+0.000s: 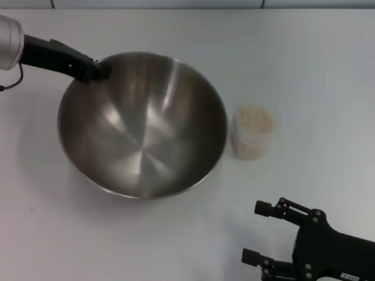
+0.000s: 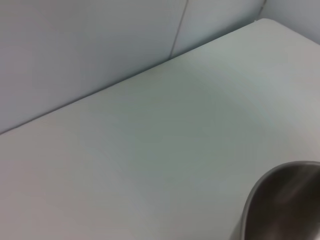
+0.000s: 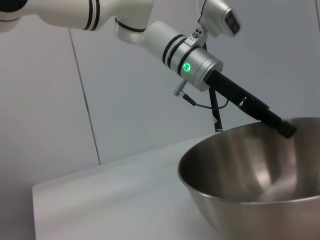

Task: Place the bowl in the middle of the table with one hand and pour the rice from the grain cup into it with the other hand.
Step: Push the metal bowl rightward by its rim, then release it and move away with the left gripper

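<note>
On the table (image 1: pixel 324 80), my left gripper (image 1: pixel 100 71) pinches the bowl (image 1: pixel 143 123) rim; the grain cup (image 1: pixel 252 132) of rice (image 1: pixel 253 118) stands just beside it, my right gripper (image 1: pixel 257 232) spread nearby.

A large steel bowl (image 1: pixel 143 123) with a shiny, brushed metal inside sits on a smooth, matt white table (image 1: pixel 324 80). Beside it, a small clear plastic grain cup (image 1: pixel 252 133) holds pale, granular rice (image 1: pixel 253 118).

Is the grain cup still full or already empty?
Full: the grain cup stands upright beside the bowl, with rice up to its mouth.
</note>
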